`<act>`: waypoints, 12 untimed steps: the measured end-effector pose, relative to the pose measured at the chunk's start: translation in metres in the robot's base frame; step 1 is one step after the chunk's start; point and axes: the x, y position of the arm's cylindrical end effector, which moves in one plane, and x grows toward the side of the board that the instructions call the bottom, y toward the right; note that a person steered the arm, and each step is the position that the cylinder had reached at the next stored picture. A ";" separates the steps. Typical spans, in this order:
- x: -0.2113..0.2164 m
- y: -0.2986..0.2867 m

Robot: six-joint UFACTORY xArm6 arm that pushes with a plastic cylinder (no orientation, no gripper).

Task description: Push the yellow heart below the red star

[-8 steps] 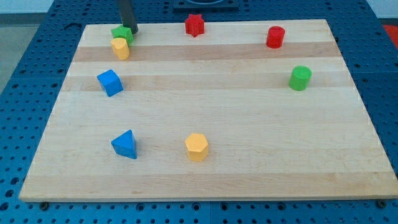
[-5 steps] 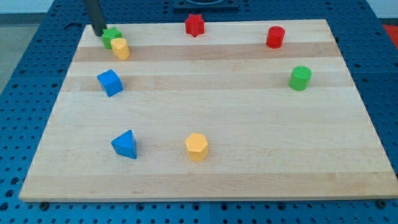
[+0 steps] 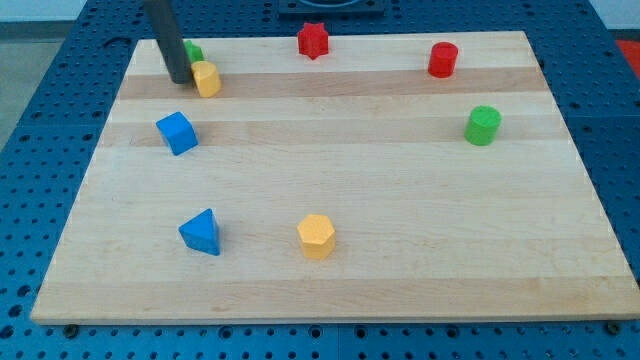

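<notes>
Yellow heart (image 3: 206,78) is sitting near the view's top-left corner of the wooden board (image 3: 340,280), w/ my tip (image 3: 179,80) resting just to its left, touching or very nearly so. Rod is coming down from the view's top edge & partly covering a green block (image 3: 193,51) right behind the heart; its shape is mostly hidden, so can't tell what it is. No jaws on this rig, just the bare rod, so nothing is being held.

Red star (image 3: 313,40) is standing at the board's top edge, well to the heart's right. Red cylinder (image 3: 442,60) is sitting farther right, green cylinder (image 3: 482,125) below it near the right edge. Blue cube (image 3: 177,132) is lying below the heart; blue triangle-ish block (image 3: 202,232) & yellow hexagon (image 3: 316,237) are sitting toward the view's bottom.
</notes>
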 end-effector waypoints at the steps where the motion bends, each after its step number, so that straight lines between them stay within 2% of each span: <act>1: 0.015 0.001; 3: -0.002 0.031; 5: 0.008 0.083; 6: 0.001 0.086; 7: 0.002 0.064; 10: -0.024 0.077; 12: -0.027 0.097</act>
